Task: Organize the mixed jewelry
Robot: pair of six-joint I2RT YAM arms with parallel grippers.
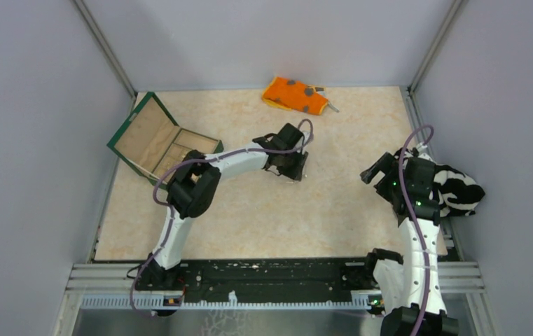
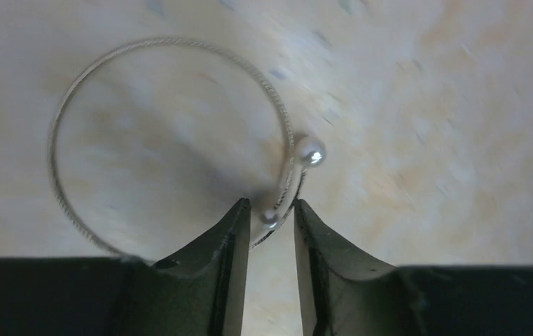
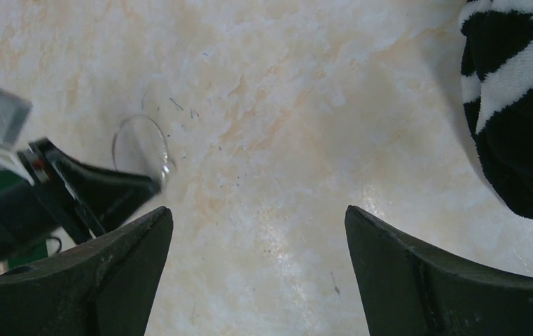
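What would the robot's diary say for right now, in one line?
left end effector: partly open at bangle | right end effector: open, holding nothing | striped cloth: beside right end effector

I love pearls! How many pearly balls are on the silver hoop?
2: one pearly ball on the wire bangle's right side, the other lower, between the left gripper's fingertips. Others may be hidden.
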